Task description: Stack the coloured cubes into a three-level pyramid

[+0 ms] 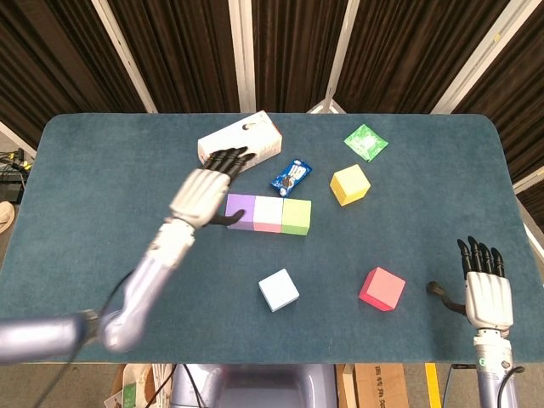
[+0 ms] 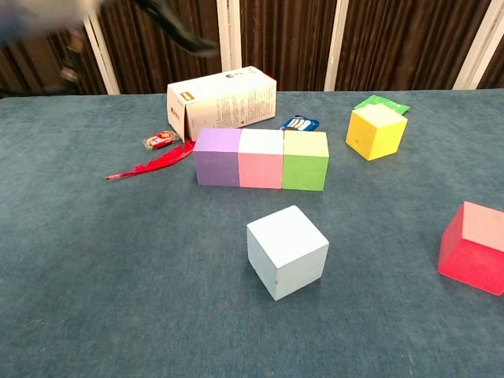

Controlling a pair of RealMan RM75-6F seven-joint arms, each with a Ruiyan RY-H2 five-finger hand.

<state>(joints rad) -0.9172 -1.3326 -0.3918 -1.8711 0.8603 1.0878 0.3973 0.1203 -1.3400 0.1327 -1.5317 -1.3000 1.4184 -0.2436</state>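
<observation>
A purple cube (image 1: 240, 212), a pink cube (image 1: 269, 213) and a green cube (image 1: 297, 216) stand side by side in a row mid-table. A light blue cube (image 1: 279, 290) sits in front of them, a red cube (image 1: 382, 288) to its right, a yellow cube (image 1: 350, 184) behind and to the right. My left hand (image 1: 204, 189) is lifted above the table just left of the purple cube, fingers spread, holding nothing; the chest view shows only its blurred fingers (image 2: 179, 30) at the top. My right hand (image 1: 487, 285) hovers open near the table's right front edge.
A white carton (image 1: 240, 143) lies behind the row. A blue snack packet (image 1: 291, 175) and a green sachet (image 1: 365, 141) lie further back. A red feather (image 2: 146, 166) and a small red wrapper (image 2: 157, 141) lie left of the purple cube.
</observation>
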